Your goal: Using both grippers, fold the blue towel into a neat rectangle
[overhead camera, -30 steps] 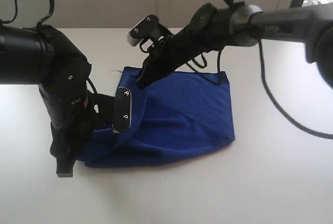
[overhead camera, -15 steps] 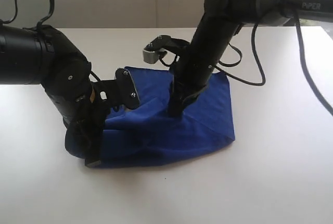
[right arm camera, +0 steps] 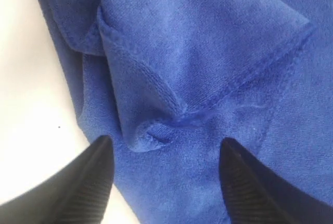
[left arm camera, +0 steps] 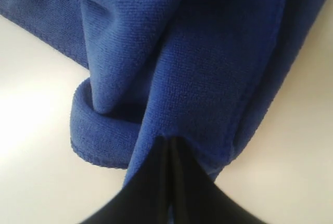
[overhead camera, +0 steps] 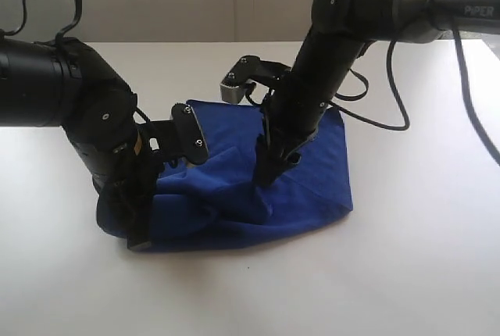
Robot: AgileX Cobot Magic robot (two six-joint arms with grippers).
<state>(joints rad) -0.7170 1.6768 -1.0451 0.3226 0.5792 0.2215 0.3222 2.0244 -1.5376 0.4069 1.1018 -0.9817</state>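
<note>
Lying crumpled on the white surface, the soft navy-blue fuzzy towel is pinched at its left hem by the left gripper; the right gripper, jaws spread, points straight down at a folded-over corner mid-cloth.

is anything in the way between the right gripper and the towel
Nothing visible. The right gripper holds its jaws open directly over a folded corner of the towel, with only bare cloth between them.
</note>
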